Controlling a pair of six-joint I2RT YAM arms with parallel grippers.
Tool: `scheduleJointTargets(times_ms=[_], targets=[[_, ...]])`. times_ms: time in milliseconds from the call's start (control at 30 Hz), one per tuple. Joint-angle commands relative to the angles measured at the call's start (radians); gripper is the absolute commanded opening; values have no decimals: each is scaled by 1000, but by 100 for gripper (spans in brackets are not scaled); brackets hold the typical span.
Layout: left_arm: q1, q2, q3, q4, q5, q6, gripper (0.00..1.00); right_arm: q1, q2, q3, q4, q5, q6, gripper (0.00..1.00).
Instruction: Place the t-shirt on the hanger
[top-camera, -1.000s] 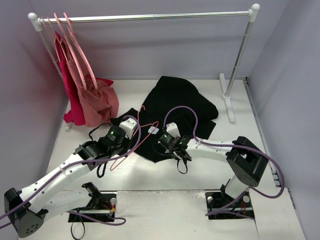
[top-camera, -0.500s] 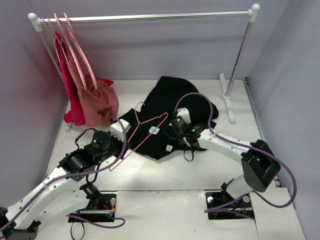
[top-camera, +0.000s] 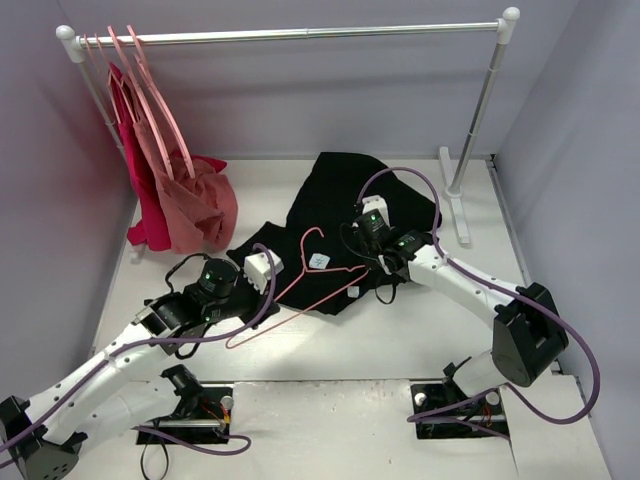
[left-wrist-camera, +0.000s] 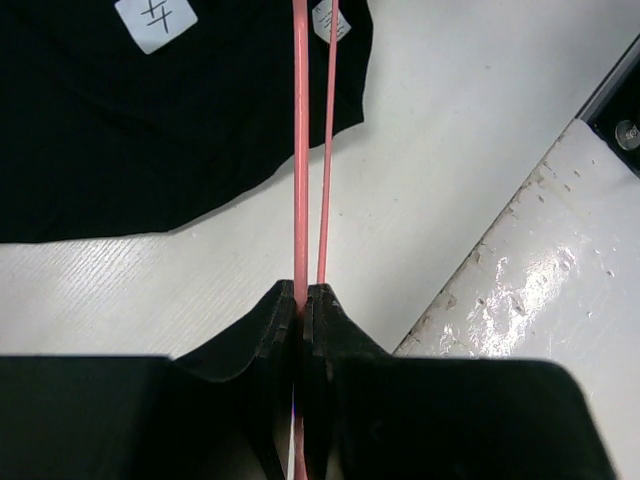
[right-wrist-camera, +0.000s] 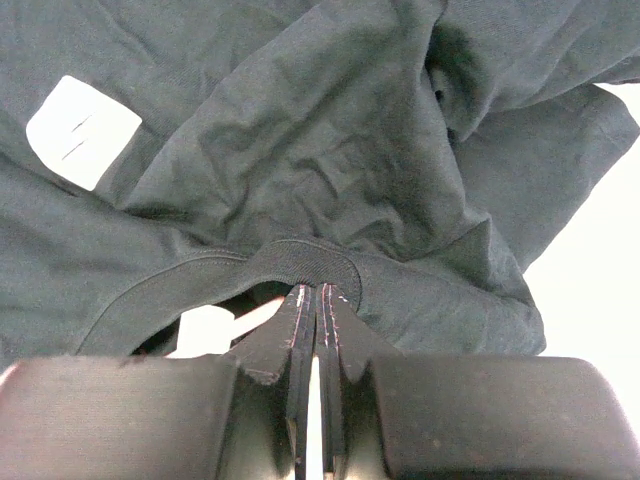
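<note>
Tabletop (top-camera: 420, 330) carries the t-shirt (top-camera: 345, 190), crumpled at its middle. Over the shirt's near edge slants the hanger (left-wrist-camera: 300, 150), one rod pinched by the left gripper (left-wrist-camera: 303, 295). The right gripper (right-wrist-camera: 312, 295) nips the shirt's collar.

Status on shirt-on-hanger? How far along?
Done: both grasps. Left gripper is shut on the thin pale-pink triangular hanger; right gripper is shut on the collar of the plain black fabric t-shirt. In hand: hanger sits over the shirt, its right end tucked under the collar, the rest uncovered in the top view. Left: feed it through the neck and seat both shoulders.
</note>
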Motion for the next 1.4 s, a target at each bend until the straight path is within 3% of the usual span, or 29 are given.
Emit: scheduleJointTargets(times_ms=[0, 300, 500, 567, 700, 800, 1133, 1367], targets=[[-11, 1, 49, 66, 42, 32, 0, 1, -39, 33, 7, -11, -18, 0], [-36, 24, -18, 225, -19, -48, 0, 1, -56, 60, -2, -82, -24, 0], [-162, 59, -124, 565, -111, 30, 0, 4, -74, 155, -39, -137, -66, 0], [-171, 78, -147, 642, -117, 44, 0, 6, -82, 215, -65, -142, -84, 0], [-171, 59, -259, 994, -177, 47, 0, 9, -115, 300, -89, -159, -112, 0], [-171, 68, -307, 1150, -205, 78, 0, 9, -131, 366, -105, -194, -129, 0], [-169, 182, -189, 1327, -94, 154, 0, 12, -111, 589, -143, -338, -178, 0], [-168, 213, -222, 1486, -158, 176, 0, 12, -103, 630, -123, -448, -173, 0]])
